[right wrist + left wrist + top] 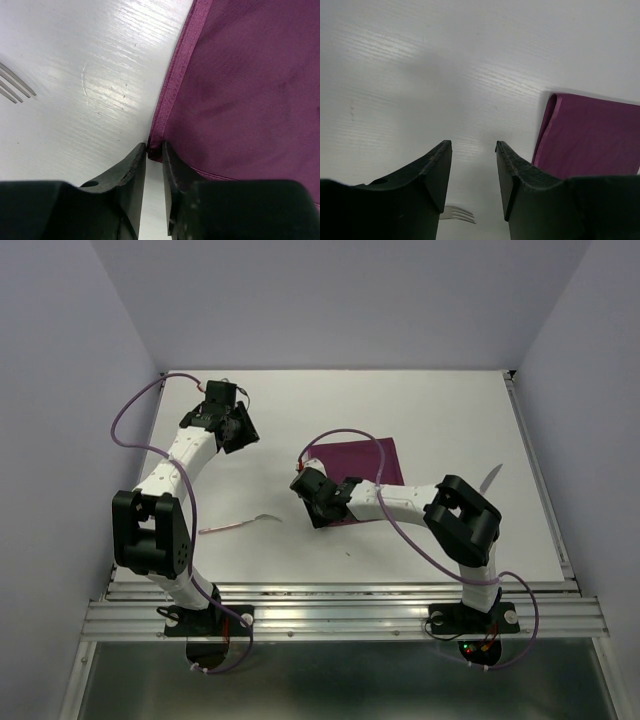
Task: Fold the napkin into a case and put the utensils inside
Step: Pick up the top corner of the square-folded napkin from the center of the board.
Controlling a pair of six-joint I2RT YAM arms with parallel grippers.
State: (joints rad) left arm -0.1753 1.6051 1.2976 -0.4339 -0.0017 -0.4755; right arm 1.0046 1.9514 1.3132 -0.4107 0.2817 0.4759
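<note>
Okay, the table (450, 530) is white and bare-looking around the work. The napkin (365, 465) lies flat mid-table, a burgundy rectangle, and its left edge looks doubled over.

Expect thin, limp, light cloth. It won't hold a shape, it will drag and wrinkle if you pull it across the table, and the layers may slide apart. Take it at a corner or along the stitched hem, pinching every layer, and lift before you fold.

The right gripper (154, 146) is at the napkin's near-left corner, fingers nearly together and astride the hem there, not yet clamped. The left gripper (473, 144) hangs over bare table at the far left, well apart from the cloth, fingers spread and empty.

The fork (240, 524) lies near the left arm, off the cloth. It is slim, stiff and low, so it will likely slip; grab it mid-handle. A thin utensil (494, 477), maybe the knife, lies right of the napkin, too small to tell.
</note>
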